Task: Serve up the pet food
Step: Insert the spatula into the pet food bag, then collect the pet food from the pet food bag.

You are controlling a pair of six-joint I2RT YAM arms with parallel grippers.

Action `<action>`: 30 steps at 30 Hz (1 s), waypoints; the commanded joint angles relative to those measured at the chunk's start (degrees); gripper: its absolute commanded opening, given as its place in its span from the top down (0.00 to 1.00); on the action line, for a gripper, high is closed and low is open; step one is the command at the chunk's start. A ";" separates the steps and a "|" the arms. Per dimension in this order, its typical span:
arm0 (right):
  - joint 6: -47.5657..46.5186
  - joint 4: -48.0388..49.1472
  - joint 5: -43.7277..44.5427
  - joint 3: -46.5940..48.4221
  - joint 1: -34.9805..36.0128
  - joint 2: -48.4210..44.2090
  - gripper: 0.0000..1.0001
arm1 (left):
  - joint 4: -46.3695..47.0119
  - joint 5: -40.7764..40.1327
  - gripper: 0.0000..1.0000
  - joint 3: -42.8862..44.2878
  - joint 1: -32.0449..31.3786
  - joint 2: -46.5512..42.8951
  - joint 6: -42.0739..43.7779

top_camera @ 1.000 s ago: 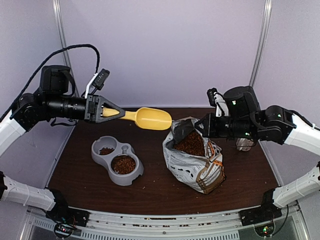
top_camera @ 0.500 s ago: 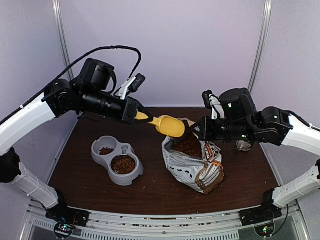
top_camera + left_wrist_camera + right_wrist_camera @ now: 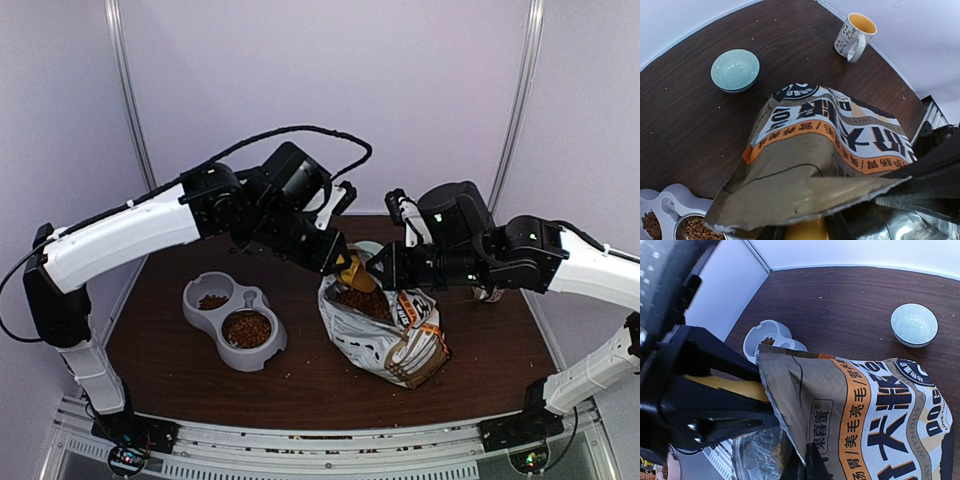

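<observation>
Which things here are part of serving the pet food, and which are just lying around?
In use: pet food, yellow scoop, bag, double feeder.
Lying about: teal bowl, mug.

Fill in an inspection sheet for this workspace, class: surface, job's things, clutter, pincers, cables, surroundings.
Surface: dark brown table, a few pale specks.
Job's things: pet food in grey double feeder and inside open bag; yellow scoop dipped into bag mouth.
Clutter: teal bowl and mug beyond bag.
Pincers: left pincer shut on scoop; right pincer shut on bag rim.
Cables: black cable arching over left arm.
Surroundings: pale walls, metal posts.
</observation>
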 commanded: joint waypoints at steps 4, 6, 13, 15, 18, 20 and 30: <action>0.03 -1.62 1.96 0.29 -0.12 -0.43 1.00 | -5.71 -10.22 1.00 -0.57 0.17 6.36 -0.17; 0.21 -1.51 2.07 -0.05 -0.19 -0.84 1.00 | -3.42 -7.17 1.00 -1.28 -0.11 6.95 -0.39; 0.88 -0.64 1.53 -1.69 -1.35 -2.98 1.00 | 4.55 8.82 1.00 -6.03 -0.21 6.45 0.61; 1.03 -0.52 1.39 -2.24 -1.88 -3.70 1.00 | 6.82 13.09 1.00 -8.28 -0.29 5.87 0.36; 1.26 -0.72 1.69 -3.00 -2.56 -4.82 1.00 | 11.57 18.60 1.00 -12.61 -0.28 3.82 -1.47; 1.49 -0.94 2.00 -3.46 -2.90 -5.56 1.00 | 15.63 22.94 1.00 -15.59 -0.24 2.15 -3.39; 2.35 -1.82 2.92 -5.58 -4.03 -8.47 1.00 | 33.06 32.53 1.00 -24.70 0.00 -4.42 -14.19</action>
